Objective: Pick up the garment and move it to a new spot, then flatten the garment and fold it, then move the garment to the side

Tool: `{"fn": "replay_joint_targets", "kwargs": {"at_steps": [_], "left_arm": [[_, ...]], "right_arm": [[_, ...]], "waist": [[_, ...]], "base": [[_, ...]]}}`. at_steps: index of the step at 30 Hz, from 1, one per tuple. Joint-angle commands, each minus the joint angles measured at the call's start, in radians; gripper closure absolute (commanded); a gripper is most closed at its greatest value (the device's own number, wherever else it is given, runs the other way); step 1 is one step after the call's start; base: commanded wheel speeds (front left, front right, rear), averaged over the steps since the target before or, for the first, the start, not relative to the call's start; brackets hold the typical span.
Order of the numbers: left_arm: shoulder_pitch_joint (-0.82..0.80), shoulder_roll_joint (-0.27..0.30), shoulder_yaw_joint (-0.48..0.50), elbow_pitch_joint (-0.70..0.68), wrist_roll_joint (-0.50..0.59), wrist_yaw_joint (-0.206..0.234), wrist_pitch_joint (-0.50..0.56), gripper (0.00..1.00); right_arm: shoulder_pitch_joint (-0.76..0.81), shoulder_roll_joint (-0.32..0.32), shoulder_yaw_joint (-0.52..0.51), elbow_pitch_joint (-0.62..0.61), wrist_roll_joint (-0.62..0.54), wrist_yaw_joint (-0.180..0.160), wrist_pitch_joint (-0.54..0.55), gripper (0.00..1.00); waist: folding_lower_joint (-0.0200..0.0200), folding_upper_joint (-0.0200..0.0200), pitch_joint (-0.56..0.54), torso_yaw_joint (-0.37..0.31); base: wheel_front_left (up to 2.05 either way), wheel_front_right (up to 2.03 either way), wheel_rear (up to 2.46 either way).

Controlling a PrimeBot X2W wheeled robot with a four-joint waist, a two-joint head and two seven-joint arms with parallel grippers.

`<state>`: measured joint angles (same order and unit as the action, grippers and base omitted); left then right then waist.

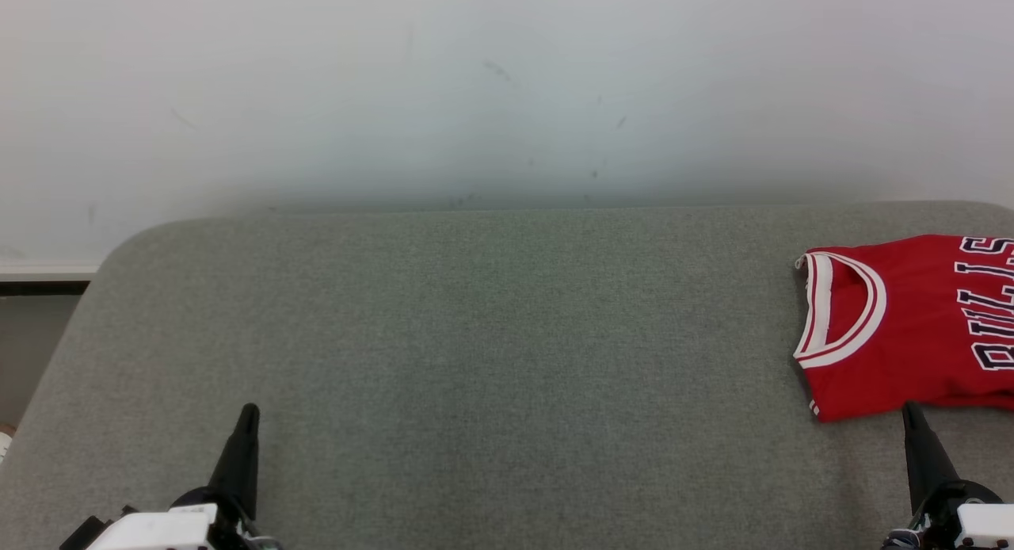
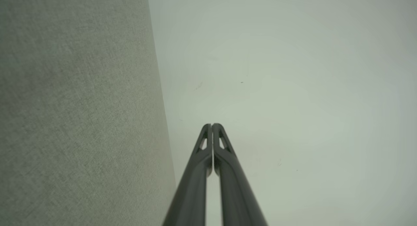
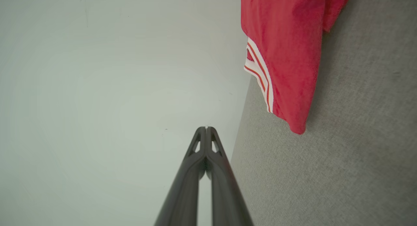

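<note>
My left claw (image 1: 249,411) and right claw (image 1: 910,409) are pressed together; the jersey (image 1: 911,328) seems light, limp; I would pinch its near corner.

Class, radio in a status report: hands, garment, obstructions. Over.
Left hand shut, empty. Right hand shut, empty. Red Bulls jersey on grey table, far right, not held. Nothing in the way.

garment (image 1: 911,328): one, red
hands: two, the left hand (image 1: 248,414) and the right hand (image 1: 912,411)
counter (image 1: 475,336): one
</note>
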<state>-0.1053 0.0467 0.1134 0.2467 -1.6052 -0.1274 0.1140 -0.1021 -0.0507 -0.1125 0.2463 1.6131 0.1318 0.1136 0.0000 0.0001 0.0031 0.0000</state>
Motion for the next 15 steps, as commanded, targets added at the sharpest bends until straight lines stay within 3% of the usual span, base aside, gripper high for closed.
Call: {"fn": "replay_joint_targets", "kwargs": {"at_steps": [1, 15], "left_arm": [[-0.007, 0.007, 0.003, -0.003, -0.014, -0.006, 0.004, 1.0], [-0.007, 0.007, 0.003, -0.003, -0.014, -0.006, 0.004, 1.0]], "right_arm": [[-0.012, -0.001, -0.004, -0.003, 0.001, -0.002, 0.003, 1.0], [-0.012, -0.001, -0.005, -0.003, 0.0, -0.002, 0.003, 1.0]], "waist": [[0.0, -0.0001, 0.0, 0.0], [0.0, -0.0001, 0.0, 0.0]], "base": [[0.0, 0.0, 0.0], [0.0, 0.0, 0.0]]}}
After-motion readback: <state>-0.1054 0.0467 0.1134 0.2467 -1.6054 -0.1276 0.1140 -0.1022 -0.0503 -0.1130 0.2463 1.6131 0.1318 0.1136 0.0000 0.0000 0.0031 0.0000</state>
